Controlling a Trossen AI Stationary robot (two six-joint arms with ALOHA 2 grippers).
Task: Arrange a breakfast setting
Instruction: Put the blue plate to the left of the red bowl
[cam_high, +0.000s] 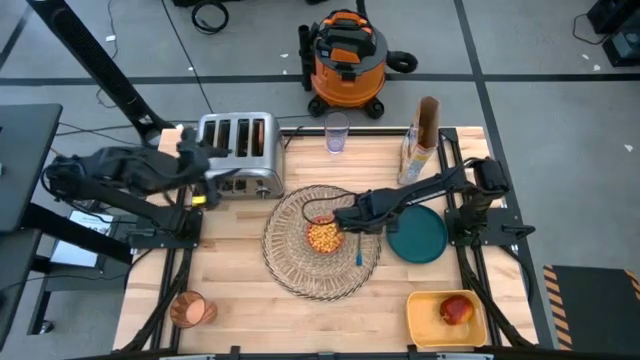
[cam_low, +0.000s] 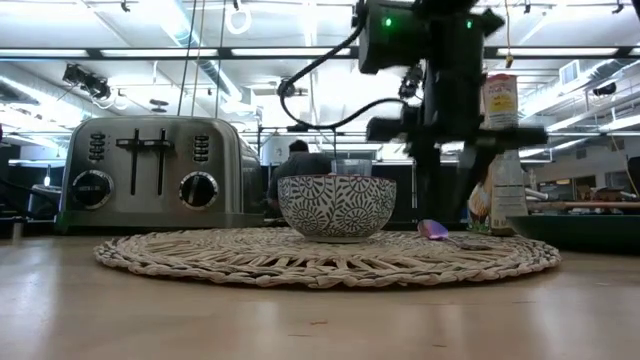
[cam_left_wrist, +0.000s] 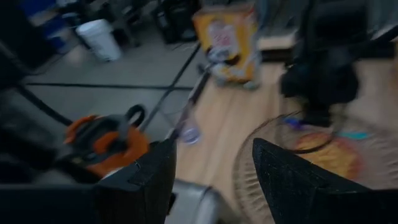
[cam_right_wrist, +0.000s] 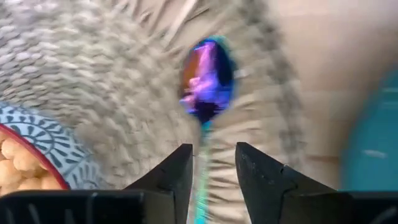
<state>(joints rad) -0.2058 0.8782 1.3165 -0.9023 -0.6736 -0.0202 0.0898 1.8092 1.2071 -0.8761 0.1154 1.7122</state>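
On the light wooden desk (cam_high: 240, 300) the small blue spoon (cam_right_wrist: 207, 79) lies on the round woven straw placemat (cam_high: 290, 262) beside the patterned bowl (cam_low: 336, 206), right claw (cam_right_wrist: 212, 163) part-open astride its handle, so we judge spoon placement ending, retreat next; left claw (cam_left_wrist: 212, 163) moves part-open near the chrome toaster (cam_high: 238, 152).

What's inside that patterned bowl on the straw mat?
The bowl holds yellow-orange cereal pieces, seen from above and beside the right gripper. Anything beneath that top layer is covered.

Dark jointed arms (cam_high: 130, 170), black cables, green light

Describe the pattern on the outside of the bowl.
The bowl has a dark-and-white pattern of round fan-like motifs, clearest in the low view.
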